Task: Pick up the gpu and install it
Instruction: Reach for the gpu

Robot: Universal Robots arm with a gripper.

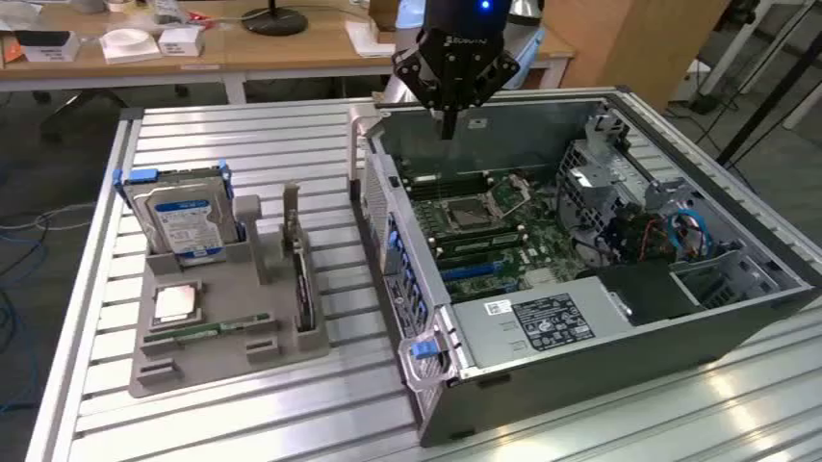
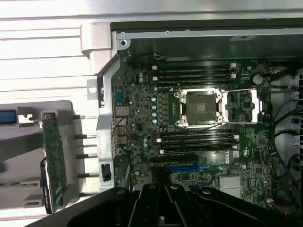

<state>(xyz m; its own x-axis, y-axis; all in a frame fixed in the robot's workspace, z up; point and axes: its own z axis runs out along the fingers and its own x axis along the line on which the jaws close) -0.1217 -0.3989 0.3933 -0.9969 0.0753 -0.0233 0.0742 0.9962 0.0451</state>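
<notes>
**Exterior view:** The jaws were shut and empty, poised above the motherboard in the open computer case (image 1: pixel 617 371). The gpu (image 1: pixel 303 289) stood upright in the grey holder (image 1: pixel 218 361) on the worktop (image 1: pixel 257 135), beside the case on the exterior view's left.

**Wrist view:** The gpu stood edge-on in the holder, outside the case. The blue expansion slot (image 2: pixel 182 168) on the case's motherboard was vacant. Neither pick-up nor installation was yet done.

Arm (image 1: pixel 457 19) vert., jaws shut, pointing down.

Lab: slotted aluminium bench (image 1: pixel 257 135), open computer case (image 1: pixel 617 356)
</notes>
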